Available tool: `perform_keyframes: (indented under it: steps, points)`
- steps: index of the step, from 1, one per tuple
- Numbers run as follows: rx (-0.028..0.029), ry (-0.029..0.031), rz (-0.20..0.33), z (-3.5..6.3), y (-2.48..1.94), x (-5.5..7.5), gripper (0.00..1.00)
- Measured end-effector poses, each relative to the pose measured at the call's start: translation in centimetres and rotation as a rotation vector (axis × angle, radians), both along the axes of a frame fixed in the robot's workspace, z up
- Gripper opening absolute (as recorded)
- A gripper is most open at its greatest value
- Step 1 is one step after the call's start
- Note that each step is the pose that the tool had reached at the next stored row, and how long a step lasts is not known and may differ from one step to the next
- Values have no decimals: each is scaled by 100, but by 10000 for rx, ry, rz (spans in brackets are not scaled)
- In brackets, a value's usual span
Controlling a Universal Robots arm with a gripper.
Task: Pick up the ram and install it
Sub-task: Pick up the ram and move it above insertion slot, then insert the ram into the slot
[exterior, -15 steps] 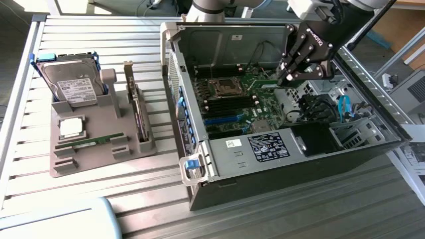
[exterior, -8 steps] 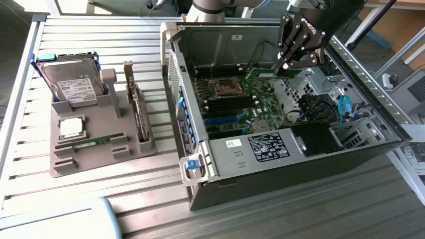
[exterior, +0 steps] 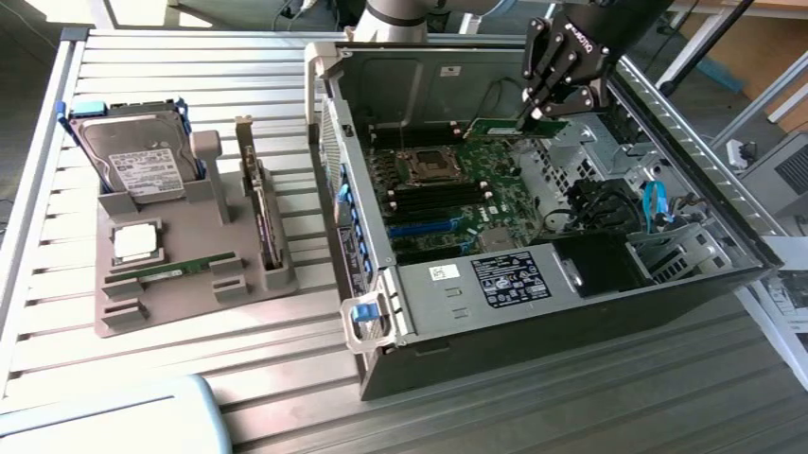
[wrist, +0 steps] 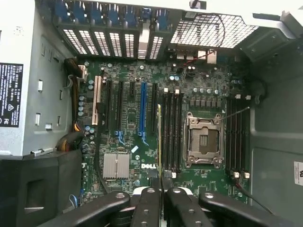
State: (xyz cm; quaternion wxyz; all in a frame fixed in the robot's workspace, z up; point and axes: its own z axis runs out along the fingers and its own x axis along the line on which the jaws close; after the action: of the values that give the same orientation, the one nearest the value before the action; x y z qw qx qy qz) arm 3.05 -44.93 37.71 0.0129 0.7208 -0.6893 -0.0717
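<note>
Workshop: slatted bench, open computer case

Your surface is pale ribbed metal, its slats running across the whole scene. Bright daylight lands in a patch at its far edge, and off the exterior view's right side you have a wood-coloured panel and a grey box.

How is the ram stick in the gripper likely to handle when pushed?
The ram looks thin and narrow, so probably light and stiff. It juts sideways from the gripper, so a push on the free end could pivot it. A bare board is likely fragile.
</note>
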Motion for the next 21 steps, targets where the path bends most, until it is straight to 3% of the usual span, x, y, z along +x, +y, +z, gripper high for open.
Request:
perform_keyframes:
  steps: [3,4,6,7,8,18,19,20,21]
  points:
    - [-1,-1,0,1,0,0,13]
    - [-2,-86,1,-1,0,0,13]
    - [-32,-380,1,-4,0,0,13]
    - [-61,-576,1,-6,0,-1,13]
    - [-79,-682,1,-9,0,-1,13]
    - [-82,-694,1,-9,0,-1,13]
    - [-82,-729,0,-10,0,-1,13]
    - [-92,-1005,0,-13,0,-1,13]
    - [-98,-1142,0,-15,0,-2,13]
